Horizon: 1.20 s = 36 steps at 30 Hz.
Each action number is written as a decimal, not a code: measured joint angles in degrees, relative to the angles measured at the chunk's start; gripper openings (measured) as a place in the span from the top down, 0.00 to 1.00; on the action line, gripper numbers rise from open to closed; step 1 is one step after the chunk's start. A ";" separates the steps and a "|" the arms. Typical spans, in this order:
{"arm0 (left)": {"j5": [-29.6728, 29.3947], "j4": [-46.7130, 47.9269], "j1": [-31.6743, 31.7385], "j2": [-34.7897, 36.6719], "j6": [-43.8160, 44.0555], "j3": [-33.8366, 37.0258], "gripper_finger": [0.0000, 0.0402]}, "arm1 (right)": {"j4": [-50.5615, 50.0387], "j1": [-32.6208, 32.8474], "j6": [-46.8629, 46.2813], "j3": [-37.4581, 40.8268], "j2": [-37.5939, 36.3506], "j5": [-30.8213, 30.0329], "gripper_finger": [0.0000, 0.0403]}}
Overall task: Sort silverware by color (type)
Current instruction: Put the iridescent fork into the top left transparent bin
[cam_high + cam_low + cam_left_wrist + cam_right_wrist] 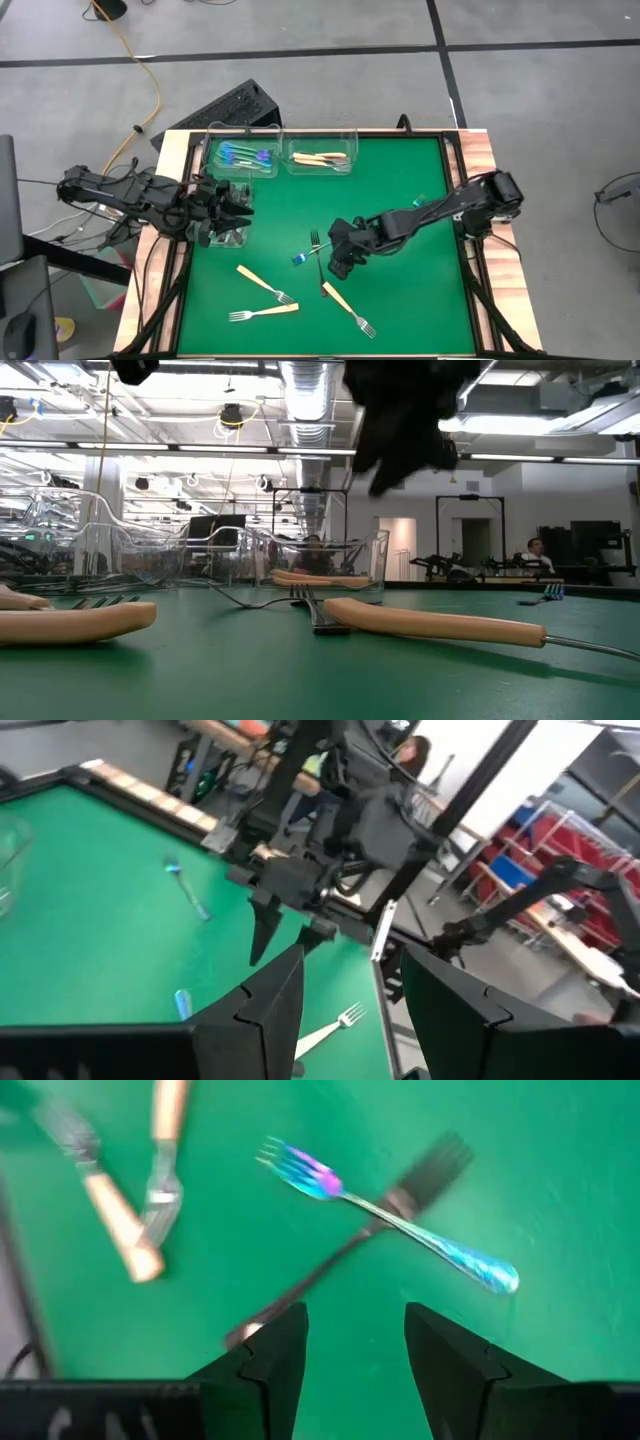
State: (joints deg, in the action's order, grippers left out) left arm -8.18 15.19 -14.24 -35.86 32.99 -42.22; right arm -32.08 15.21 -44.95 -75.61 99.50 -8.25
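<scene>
**Forks on green mat, both grippers empty**

A flat green mat [400, 200] is bordered by a wooden rim. Three clear plastic bins are noted: one far bin [243, 157] holds shiny blue forks, the next [322, 156] tan-handled ones, and a third [222, 232] sits at the left edge. Three tan-handled forks [264, 283] with silver tines lie loose near the front. At centre, one iridescent blue fork [400, 1215] is crossed over one dark fork [340, 1250]. Another blue fork [418, 200] lies apart, towards the right.

The right gripper [355, 1342] is held above the crossed pair, fingers apart, touching nothing. The left gripper [350, 995] is held over the left bin, fingers apart, empty.
</scene>
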 joint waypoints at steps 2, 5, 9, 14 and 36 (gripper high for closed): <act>-0.45 0.26 0.00 -0.02 0.89 0.00 0.62 | -1.33 -0.10 -3.74 0.02 1.91 0.05 0.54; -1.52 1.07 0.00 -0.02 3.02 0.00 0.62 | -2.47 -0.40 -6.65 0.04 3.22 0.41 0.54; -2.88 4.11 0.02 0.00 5.98 0.00 0.62 | -4.98 -0.35 -7.46 -0.10 2.96 0.06 0.54; -3.00 7.55 0.02 -0.16 9.05 0.00 0.62 | -8.58 -0.72 -7.61 0.03 0.50 -0.66 0.54; 4.21 9.74 -7.36 -0.15 11.06 -0.01 0.62 | -10.64 8.26 -12.22 0.02 -0.76 -0.61 0.54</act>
State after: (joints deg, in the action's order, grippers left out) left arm -3.98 24.93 -21.60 -36.01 44.05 -42.22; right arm -42.72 23.47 -57.16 -75.59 98.74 -8.86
